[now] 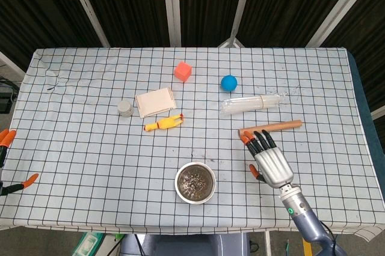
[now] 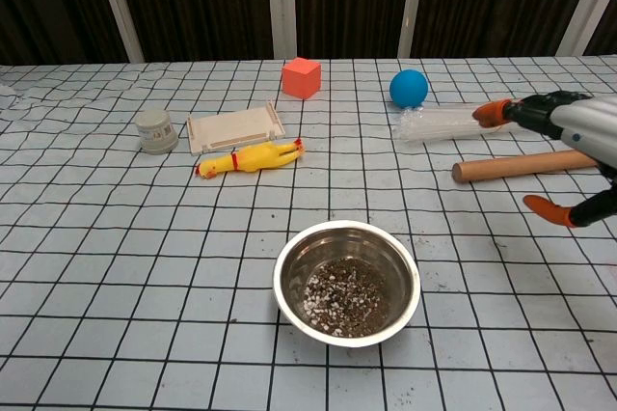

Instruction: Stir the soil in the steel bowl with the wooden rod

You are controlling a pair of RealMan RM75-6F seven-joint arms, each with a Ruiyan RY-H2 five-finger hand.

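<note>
While one wooden rod (image 1: 270, 127) lies beside one steel bowl (image 1: 195, 183), the right robot hand (image 1: 269, 163) hovers spread, empty.

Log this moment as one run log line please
right hand: open, holds nothing | wooden rod: lying on table | steel bowl: soil inside | left hand: at edge

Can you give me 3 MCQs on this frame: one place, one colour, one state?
1. Where is the wooden rod?
A. in the steel bowl
B. flat on the table
C. on the red cube

2. What colour is the ball?
A. blue
B. green
C. white

3. What is the right hand doing?
A. gripping the rod
B. open, holding nothing
C. pressing the bowl

Key: B, the rod lies on the cloth beside the clear plastic tube; A, it shows blue; B, the fingers are spread and apart from the rod, well clear of the steel bowl.
</note>
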